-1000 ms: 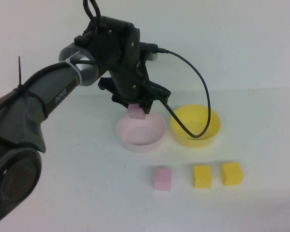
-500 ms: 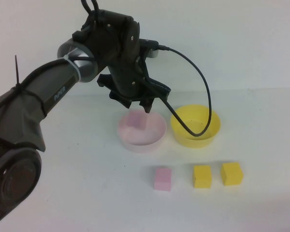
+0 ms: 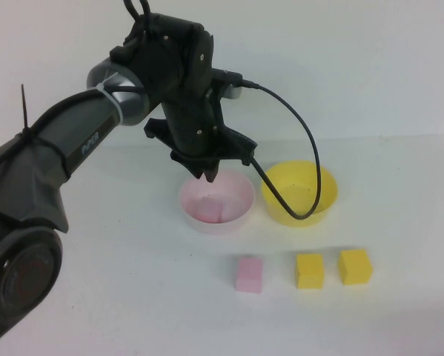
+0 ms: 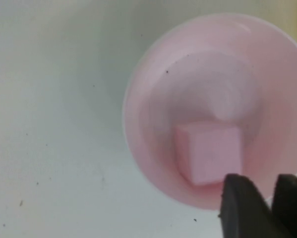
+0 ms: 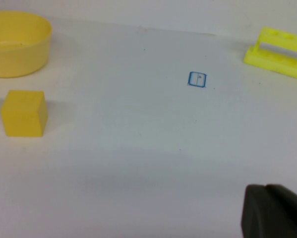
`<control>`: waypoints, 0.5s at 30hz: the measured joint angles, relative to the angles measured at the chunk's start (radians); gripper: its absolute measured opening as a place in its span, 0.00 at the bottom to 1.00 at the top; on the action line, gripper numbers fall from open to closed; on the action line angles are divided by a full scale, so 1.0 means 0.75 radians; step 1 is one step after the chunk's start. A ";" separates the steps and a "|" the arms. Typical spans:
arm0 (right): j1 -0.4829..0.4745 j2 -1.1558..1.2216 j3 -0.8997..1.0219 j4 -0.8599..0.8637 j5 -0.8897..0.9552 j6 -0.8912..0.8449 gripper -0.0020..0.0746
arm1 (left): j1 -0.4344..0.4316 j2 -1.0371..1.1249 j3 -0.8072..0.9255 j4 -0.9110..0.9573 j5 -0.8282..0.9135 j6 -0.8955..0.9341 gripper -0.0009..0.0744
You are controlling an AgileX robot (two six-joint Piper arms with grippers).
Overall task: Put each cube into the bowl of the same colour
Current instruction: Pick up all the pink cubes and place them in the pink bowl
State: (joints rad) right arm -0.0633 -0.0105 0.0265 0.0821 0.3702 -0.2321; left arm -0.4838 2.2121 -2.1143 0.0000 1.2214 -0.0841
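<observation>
One pink cube (image 3: pixel 213 208) is lying inside the pink bowl (image 3: pixel 240 194), where it belongs; the left gripper (image 3: pixel 209 175) is hanging just above it, fingers nearly together and holding nothing; the right gripper (image 5: pixel 274 210) is resting shut, away from the cubes.

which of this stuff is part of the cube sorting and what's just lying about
Job:
- pink bowl, pink cube inside
- loose pink cube
- yellow bowl
- two yellow cubes
- left gripper above pink bowl
- right gripper, parked, jaws shut

Lying about:
- yellow rack
- blue square mark
</observation>
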 joint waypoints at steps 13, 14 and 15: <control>0.000 0.000 0.000 0.000 0.000 0.000 0.02 | -0.103 -0.078 0.029 -0.154 0.000 -0.027 0.01; 0.000 0.000 0.000 0.000 0.000 0.000 0.02 | -0.129 -0.097 0.045 -0.134 0.000 -0.027 0.01; 0.000 0.000 0.000 0.000 0.000 0.000 0.02 | -0.150 -0.117 0.072 -0.117 0.000 -0.033 0.01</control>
State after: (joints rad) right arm -0.0633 -0.0105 0.0265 0.0821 0.3702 -0.2321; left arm -0.5965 2.1244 -2.0607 -0.0875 1.2214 -0.1091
